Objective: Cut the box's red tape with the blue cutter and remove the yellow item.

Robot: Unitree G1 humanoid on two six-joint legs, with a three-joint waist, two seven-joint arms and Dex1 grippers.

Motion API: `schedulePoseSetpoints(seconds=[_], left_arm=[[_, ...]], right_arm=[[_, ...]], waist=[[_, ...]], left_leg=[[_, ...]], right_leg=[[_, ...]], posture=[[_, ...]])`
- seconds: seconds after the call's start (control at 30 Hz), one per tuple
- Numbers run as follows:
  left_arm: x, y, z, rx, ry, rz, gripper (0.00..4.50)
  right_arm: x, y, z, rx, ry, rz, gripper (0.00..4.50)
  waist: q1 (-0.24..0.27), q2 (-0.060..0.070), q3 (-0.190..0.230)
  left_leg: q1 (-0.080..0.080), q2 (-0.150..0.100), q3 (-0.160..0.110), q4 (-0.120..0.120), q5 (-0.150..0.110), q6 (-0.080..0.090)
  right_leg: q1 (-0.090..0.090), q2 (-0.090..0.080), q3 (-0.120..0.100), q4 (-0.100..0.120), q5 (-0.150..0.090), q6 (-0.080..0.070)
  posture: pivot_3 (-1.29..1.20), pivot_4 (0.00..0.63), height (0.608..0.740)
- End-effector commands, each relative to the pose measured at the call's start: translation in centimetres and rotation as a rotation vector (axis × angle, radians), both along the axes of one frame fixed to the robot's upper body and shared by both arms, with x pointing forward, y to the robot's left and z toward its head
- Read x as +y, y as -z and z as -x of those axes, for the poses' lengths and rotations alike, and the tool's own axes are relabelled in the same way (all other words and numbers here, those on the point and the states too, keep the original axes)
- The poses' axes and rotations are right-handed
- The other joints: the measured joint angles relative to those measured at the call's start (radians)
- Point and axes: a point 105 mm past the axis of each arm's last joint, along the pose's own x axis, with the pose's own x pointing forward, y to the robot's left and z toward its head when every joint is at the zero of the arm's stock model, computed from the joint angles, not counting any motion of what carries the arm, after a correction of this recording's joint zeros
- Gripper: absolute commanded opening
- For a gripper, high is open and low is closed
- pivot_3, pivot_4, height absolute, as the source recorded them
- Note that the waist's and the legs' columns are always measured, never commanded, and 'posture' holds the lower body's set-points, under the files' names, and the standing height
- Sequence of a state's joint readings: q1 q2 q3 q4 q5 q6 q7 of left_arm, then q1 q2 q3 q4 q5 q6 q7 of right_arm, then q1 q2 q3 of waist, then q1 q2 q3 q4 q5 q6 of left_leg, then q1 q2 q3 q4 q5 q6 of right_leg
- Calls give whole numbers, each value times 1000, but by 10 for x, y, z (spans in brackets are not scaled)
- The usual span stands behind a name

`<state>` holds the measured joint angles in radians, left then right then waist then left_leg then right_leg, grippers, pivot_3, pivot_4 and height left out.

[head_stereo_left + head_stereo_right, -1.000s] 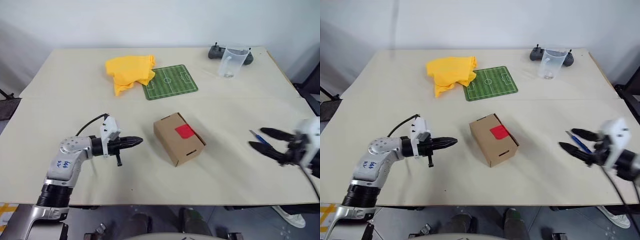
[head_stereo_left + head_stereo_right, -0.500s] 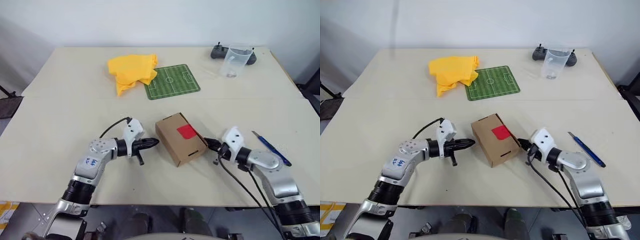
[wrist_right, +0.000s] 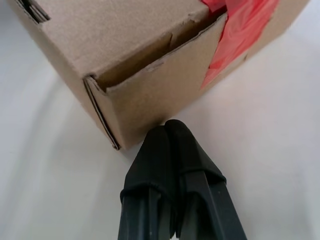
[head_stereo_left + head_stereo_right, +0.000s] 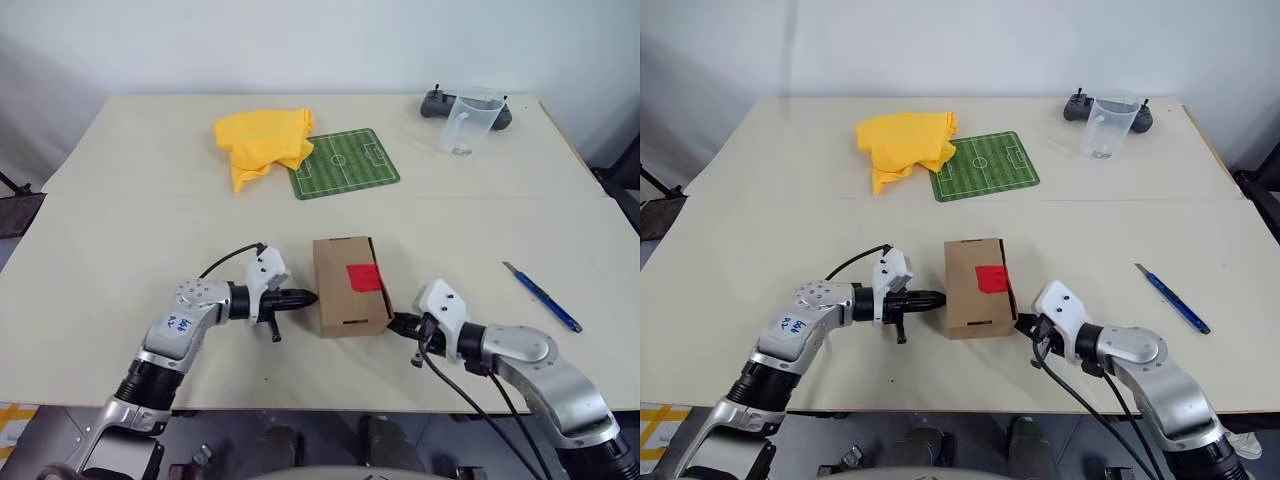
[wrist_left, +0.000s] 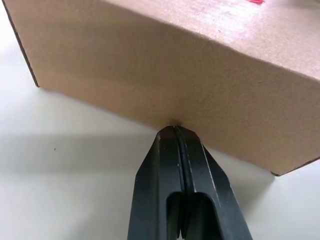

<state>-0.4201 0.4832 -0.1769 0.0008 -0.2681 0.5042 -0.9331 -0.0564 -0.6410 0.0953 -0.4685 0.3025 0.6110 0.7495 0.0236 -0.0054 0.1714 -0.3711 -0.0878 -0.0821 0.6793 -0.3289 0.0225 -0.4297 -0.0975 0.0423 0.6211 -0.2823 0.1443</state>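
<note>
A pale table (image 4: pixel 120 240) stood against a plain white wall, and the box (image 4: pixel 345 285) sat near its front edge between the two arms. The left gripper (image 4: pixel 305 298) was closed, holding nothing, its tip touching the box's left side. The right gripper (image 4: pixel 392 324) was likewise closed and empty, its tip at the box's near right corner. The red tape (image 4: pixel 364 277) lay across the top and ran down the right side, but it had been cut along the edge between them. The blue cutter (image 4: pixel 541 296) lay on the table, well apart to the right of the box. The yellow item could not be seen, presumably inside the box. By my judgement the cutting was done, and what remained was opening the flaps and lifting the item out.
</note>
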Motion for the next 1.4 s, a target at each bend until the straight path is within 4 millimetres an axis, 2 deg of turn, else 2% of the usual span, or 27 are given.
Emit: schedulePoseSetpoints(seconds=[0.03, 0.2, 0.4, 0.43, 0.53, 0.63, 0.73, 0.87, 1.03, 1.17, 1.4], left_arm=[[0, -6, 9, -12, 40, 5, 0], [5, -5, 11, -7, 45, -9, 0], [23, -23, 11, -48, 93, -18, 0], [26, -31, 14, -56, 134, -10, 0], [26, -66, 25, -68, 299, 57, 0], [9, -88, 21, -100, 378, 100, 0], [-10, -94, 15, -149, 435, 87, 0], [-27, -86, 7, -179, 456, 33, 0], [-36, -71, -1, -223, 443, -35, 0], [-37, -66, 0, -219, 436, -37, 0], [-38, -59, 1, -213, 423, -49, 0]], right_arm=[[15, -8, 18, 17, -72, -28, 21], [15, -8, 20, 25, -34, -38, 21], [-18, -27, 20, 24, 61, -9, 21], [-24, -37, 22, 44, 69, -31, 188], [-38, -74, 16, 97, 153, -130, 937], [-35, -84, 8, 237, 202, -162, 1980], [-24, -86, -1, 320, 199, -189, 3037], [-10, -82, -12, 378, 206, -202, 4462], [-1, -77, -21, 398, 264, -207, 4493], [-4, -72, -21, 409, 305, -182, 4493], [-13, -65, -18, 422, 355, -132, 4493]], waist=[[0, 0, 0], [0, 0, 0], [1, 0, 0], [1, 0, 0], [0, -1, 1], [0, -1, 1], [0, -1, 1], [-1, -1, 1], [-6, -1, 1], [-8, -1, 1], [-6, -1, 1]], left_leg=[[0, 0, 0, 0, 0, 0], [0, 1, 0, -1, 0, 0], [0, 1, 0, -1, 0, 0], [0, 1, 0, -1, -1, 0], [-1, 3, -1, -1, -1, 0], [0, 3, -3, -1, -1, -1], [-1, 5, -5, -2, -2, -2], [-2, 4, -6, -9, -1, -3], [-8, 3, -3, -12, -1, -3], [-16, 3, -3, -5, 0, -3], [-16, 3, -3, 2, -1, -2]], right_leg=[[0, 0, 0, 0, 0, 0], [0, -1, 0, -1, 0, 0], [0, -1, 0, -1, 0, 0], [1, -1, 0, -2, 0, 0], [1, -2, -1, -2, 0, -1], [2, -3, -3, -3, 0, -1], [2, -3, -5, -3, -1, -4], [-1, -3, -7, -3, -1, -4], [-13, -4, -9, 0, -2, -5], [-18, -4, -11, 1, -2, -5], [-16, -4, -10, 3, -1, -4]], posture=[[0, 150, 740], [0, 150, 740], [0, 150, 740], [0, 150, 740], [0, 150, 740], [0, 150, 740], [0, 150, 740], [0, 150, 740], [0, 150, 740], [0, 150, 740], [0, 150, 740]])
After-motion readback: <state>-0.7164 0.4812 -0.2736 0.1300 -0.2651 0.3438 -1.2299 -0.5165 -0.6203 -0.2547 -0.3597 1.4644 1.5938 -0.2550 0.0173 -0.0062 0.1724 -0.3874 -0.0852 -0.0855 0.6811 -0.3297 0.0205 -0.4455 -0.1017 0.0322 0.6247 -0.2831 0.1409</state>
